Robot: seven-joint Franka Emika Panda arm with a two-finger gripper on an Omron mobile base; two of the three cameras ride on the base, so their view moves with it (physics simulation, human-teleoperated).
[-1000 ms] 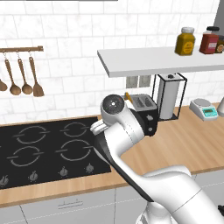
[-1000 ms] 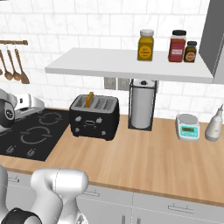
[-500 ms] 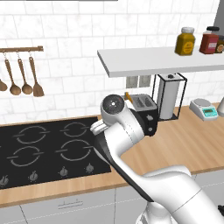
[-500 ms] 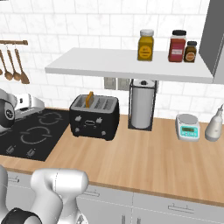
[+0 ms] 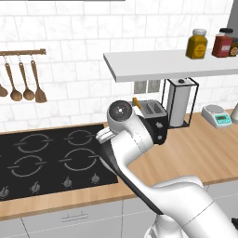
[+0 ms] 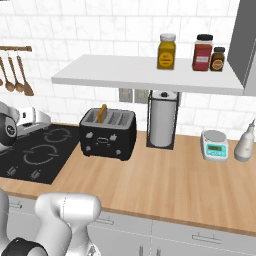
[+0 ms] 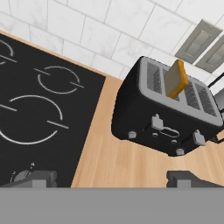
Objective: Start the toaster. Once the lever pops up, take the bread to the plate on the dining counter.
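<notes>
The toaster [image 6: 107, 133] sits on the counter beside the hob [image 5: 51, 160], the bread [image 7: 176, 78] standing high in one slot. The gripper [image 7: 111, 178] hangs spread and empty short of it. Nothing looks started; levers, carry, plate remain.

White tiled wall [image 6: 75, 30], white shelf [image 6: 145, 75], wood counter [image 6: 165, 180], black hob [image 5: 46, 158]

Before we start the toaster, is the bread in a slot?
Yes: the bread stands upright in the toaster, its top sticking out.
</notes>
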